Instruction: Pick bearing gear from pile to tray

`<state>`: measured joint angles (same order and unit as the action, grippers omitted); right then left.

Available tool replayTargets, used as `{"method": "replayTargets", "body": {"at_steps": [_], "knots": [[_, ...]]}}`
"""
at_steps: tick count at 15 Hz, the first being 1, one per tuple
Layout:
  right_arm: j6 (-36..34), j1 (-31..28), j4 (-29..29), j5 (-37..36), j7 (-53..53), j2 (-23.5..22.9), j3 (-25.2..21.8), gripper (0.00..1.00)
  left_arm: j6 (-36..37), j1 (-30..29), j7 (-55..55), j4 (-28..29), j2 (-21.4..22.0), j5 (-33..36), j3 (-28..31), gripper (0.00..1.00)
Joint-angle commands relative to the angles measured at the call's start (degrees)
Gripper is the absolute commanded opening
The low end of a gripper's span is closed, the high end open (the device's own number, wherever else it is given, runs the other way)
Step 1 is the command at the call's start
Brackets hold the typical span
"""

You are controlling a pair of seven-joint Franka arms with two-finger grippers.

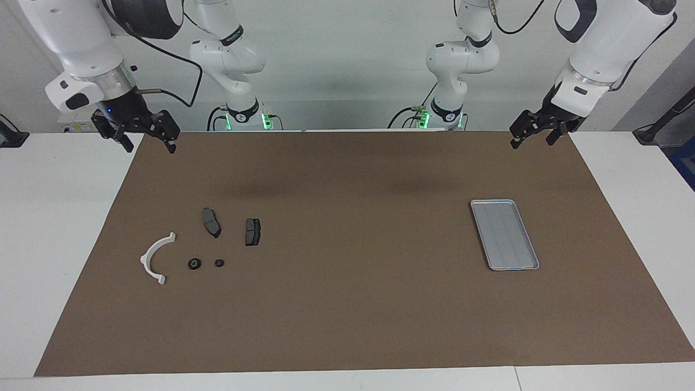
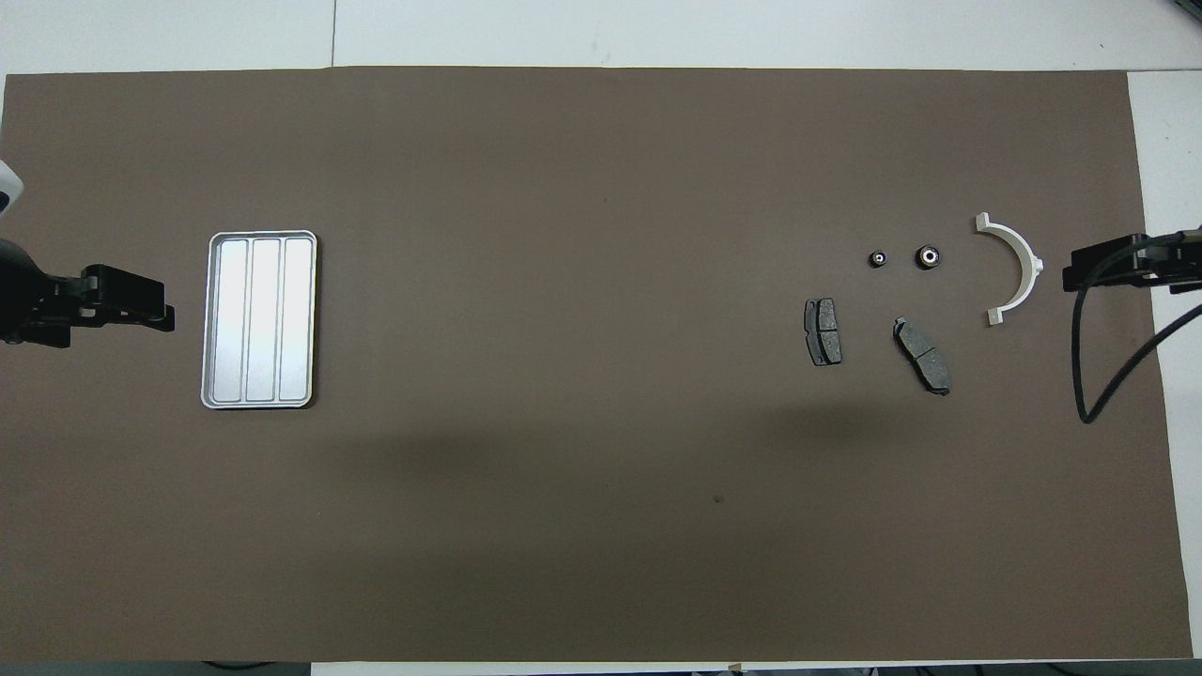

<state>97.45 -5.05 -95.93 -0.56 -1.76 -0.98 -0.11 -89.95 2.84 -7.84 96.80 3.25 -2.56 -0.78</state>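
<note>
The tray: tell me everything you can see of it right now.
The tray is a shallow rectangular silver-grey tray, metal by its look, with rounded corners, a raised rim and lengthwise ribs splitting its floor into three strips. It lies flat on the brown mat toward the left arm's end of the table, long side running away from the robots. Nothing is in it and nothing touches it.

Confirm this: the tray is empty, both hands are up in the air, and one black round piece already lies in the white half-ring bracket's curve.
Wrong on the last point. Both black round pieces lie on the brown mat beside the white half-ring bracket, apart from it, as the overhead view shows. The tray is empty, and the left hand and right hand are raised.
</note>
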Motion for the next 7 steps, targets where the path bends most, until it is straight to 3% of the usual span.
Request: {"method": "replayTargets", "body": {"at_steps": [1, 7], "knots": [[0.9, -1.1, 0.83, 0.64, 0.53, -1.39, 0.29, 1.0, -7.75, 1.55, -3.49, 10.31, 5.08, 1.06, 0.08, 1.0], [11.34, -2.25, 0.3, 0.47, -0.88, -9.29, 0.29, 1.0, -12.52, 4.79, -9.28, 14.81, 5.18, 1.06, -0.01, 1.0]]}}
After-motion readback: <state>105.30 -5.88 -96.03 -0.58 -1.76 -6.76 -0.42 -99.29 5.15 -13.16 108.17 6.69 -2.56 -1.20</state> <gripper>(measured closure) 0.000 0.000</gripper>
